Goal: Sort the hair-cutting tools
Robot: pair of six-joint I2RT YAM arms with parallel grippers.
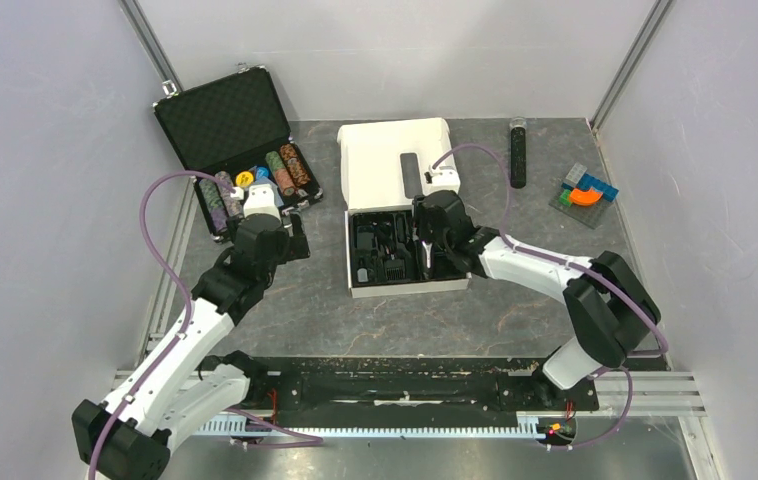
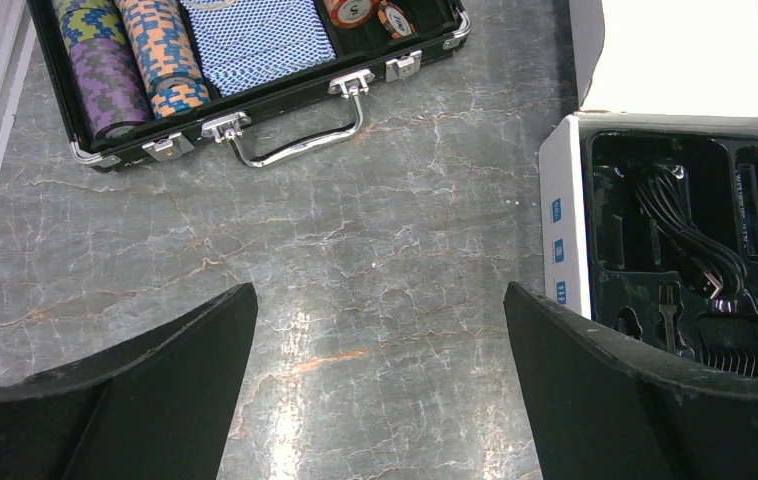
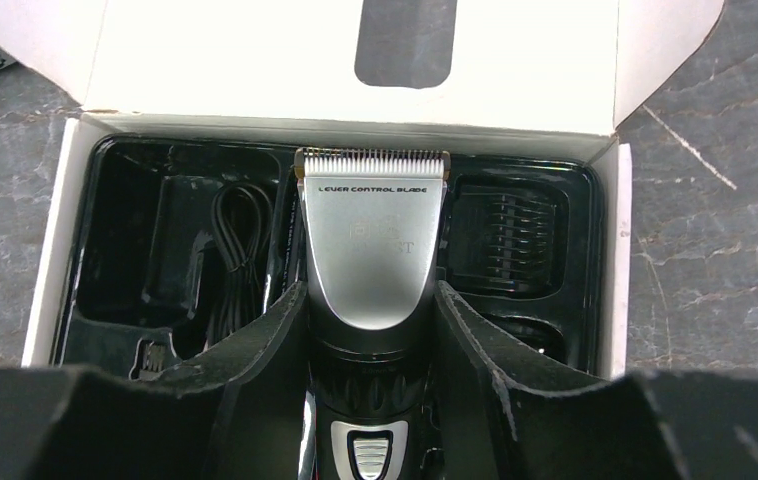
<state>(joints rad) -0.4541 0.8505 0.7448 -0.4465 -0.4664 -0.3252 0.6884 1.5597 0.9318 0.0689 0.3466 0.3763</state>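
The black-and-silver hair clipper (image 3: pixel 373 240) lies lengthwise over the middle slot of the black tray in the white box (image 3: pixel 50 250), blade toward the lid. My right gripper (image 3: pixel 370 292) is shut on the clipper's black body, one finger on each side. It sits over the box's right half in the top view (image 1: pixel 433 245). A black comb attachment (image 3: pixel 503 232) lies in the tray right of the clipper. Another comb (image 2: pixel 740 345) sits in the tray's left part near a coiled cable (image 2: pixel 685 225). My left gripper (image 2: pixel 380 300) is open and empty above bare table, left of the box (image 1: pixel 290 240).
An open black case (image 1: pixel 240 150) with stacks of colourful chips stands at the back left, its handle (image 2: pixel 300 140) toward my left gripper. A long black stick with a clear tip (image 1: pixel 518 152) lies right of the box lid. Coloured blocks (image 1: pixel 585 192) sit at the far right.
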